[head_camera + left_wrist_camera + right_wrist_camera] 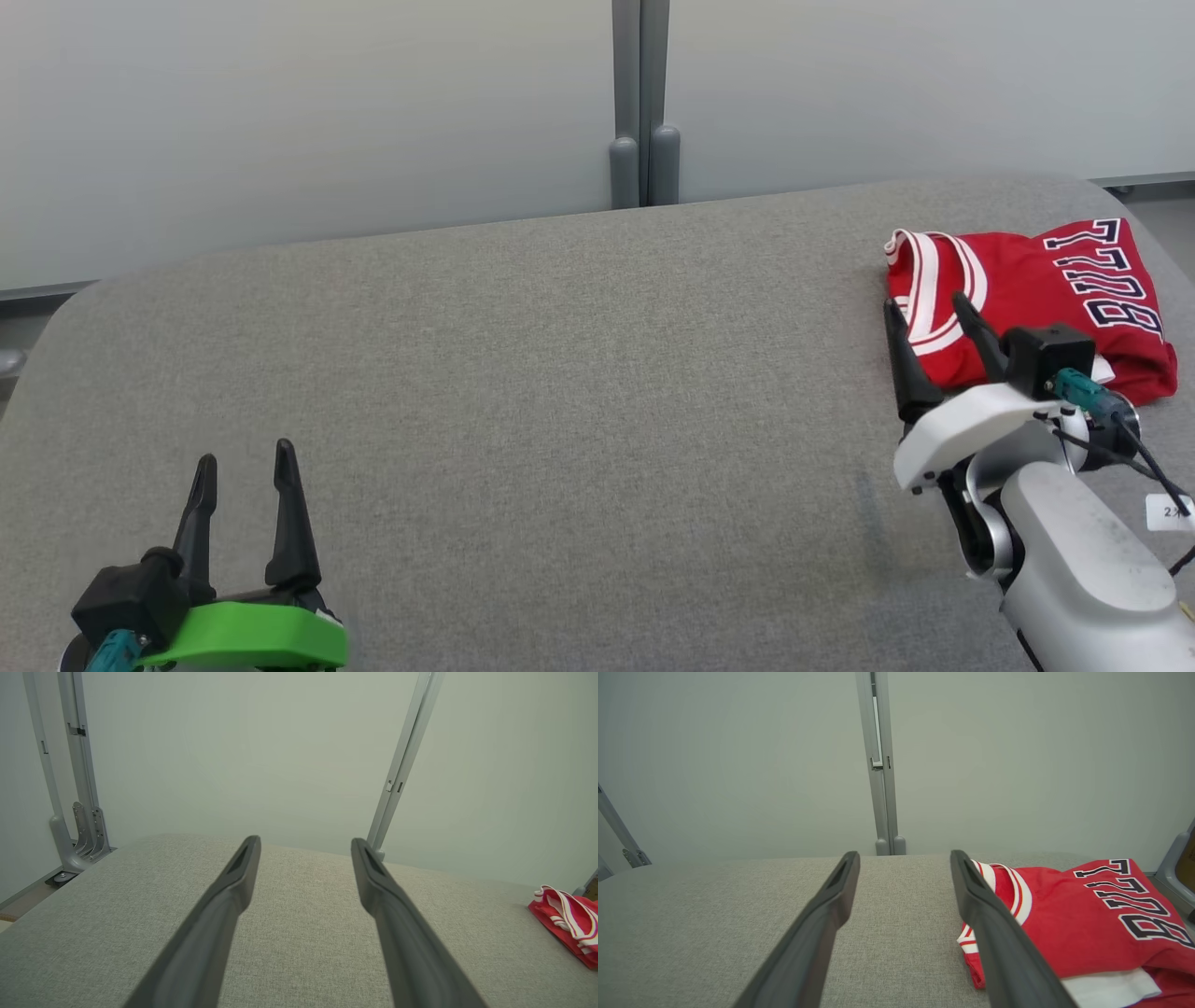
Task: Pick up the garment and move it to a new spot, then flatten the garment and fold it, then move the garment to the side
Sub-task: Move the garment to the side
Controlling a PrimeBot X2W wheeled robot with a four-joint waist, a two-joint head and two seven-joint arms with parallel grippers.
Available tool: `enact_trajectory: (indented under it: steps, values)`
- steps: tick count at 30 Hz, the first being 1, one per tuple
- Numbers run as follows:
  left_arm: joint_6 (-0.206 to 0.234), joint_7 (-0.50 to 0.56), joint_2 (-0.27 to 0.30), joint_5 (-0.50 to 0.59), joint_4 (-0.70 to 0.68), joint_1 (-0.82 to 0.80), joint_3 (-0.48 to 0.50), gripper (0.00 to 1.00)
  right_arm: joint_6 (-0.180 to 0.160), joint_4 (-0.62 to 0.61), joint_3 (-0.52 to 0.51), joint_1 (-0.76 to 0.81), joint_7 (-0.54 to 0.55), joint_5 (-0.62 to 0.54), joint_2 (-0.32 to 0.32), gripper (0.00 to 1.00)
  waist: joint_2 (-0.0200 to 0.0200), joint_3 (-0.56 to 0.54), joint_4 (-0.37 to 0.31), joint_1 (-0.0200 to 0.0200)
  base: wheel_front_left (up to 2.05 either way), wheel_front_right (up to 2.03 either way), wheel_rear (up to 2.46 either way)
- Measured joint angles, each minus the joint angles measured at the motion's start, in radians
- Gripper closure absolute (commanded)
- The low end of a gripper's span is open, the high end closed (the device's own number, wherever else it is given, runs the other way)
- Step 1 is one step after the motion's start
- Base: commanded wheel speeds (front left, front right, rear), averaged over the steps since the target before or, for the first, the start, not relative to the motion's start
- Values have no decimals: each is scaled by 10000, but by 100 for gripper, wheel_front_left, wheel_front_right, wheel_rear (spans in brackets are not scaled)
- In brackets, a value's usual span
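Grey table point(560, 373); folded garment point(1046, 280) just beyond right pincer point(929, 313).

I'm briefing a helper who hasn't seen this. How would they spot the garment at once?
On the grey table, look to the far right corner, by the right gripper. A folded red jersey lies there; white-striped trim and dark lettering set it apart from the plain grey around it.
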Motion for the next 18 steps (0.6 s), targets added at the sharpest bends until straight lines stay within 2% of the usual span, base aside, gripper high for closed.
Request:
enact_trajectory:
  steps: [11, 18]
  values:
    - [40, -15, -54, 2, 188, 456, -23, 0, -136, -1106, -303, 1772, 0, -270, 474, 0, 0, -55, 10, 0, 0, 0, 0]
    - [40, 65, -63, 0, 376, 569, -253, 0, -146, -1547, -439, 2238, 0, -623, 525, 0, 0, -61, -42, 0, 0, 0, 0]
